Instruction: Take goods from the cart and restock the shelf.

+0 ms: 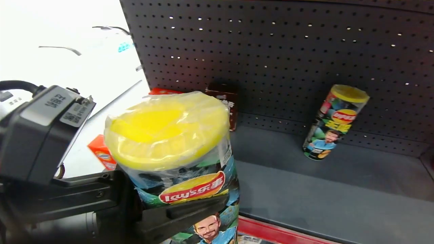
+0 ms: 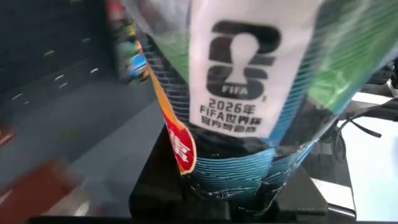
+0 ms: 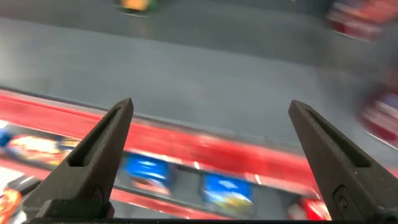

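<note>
A chip can (image 1: 173,149) with a yellow lid under clear wrap stands upright in my left gripper (image 1: 162,210), held close in front of the grey shelf board (image 1: 305,189), at its left end. In the left wrist view the can (image 2: 249,93) is pressed against the black fingers (image 2: 217,193), so the left gripper is shut on it. A second, matching chip can (image 1: 334,122) stands upright near the pegboard at the back right of the shelf. My right gripper (image 3: 211,104) is open with nothing between its fingers, hovering over the shelf's red front strip (image 3: 186,146).
A dark brown box (image 1: 223,101) and a red box (image 1: 164,90) stand at the shelf's back left. An orange pack (image 1: 101,152) lies on the white surface left of the shelf. The black pegboard (image 1: 288,51) closes the back. Packaged goods (image 3: 149,171) sit on the level below.
</note>
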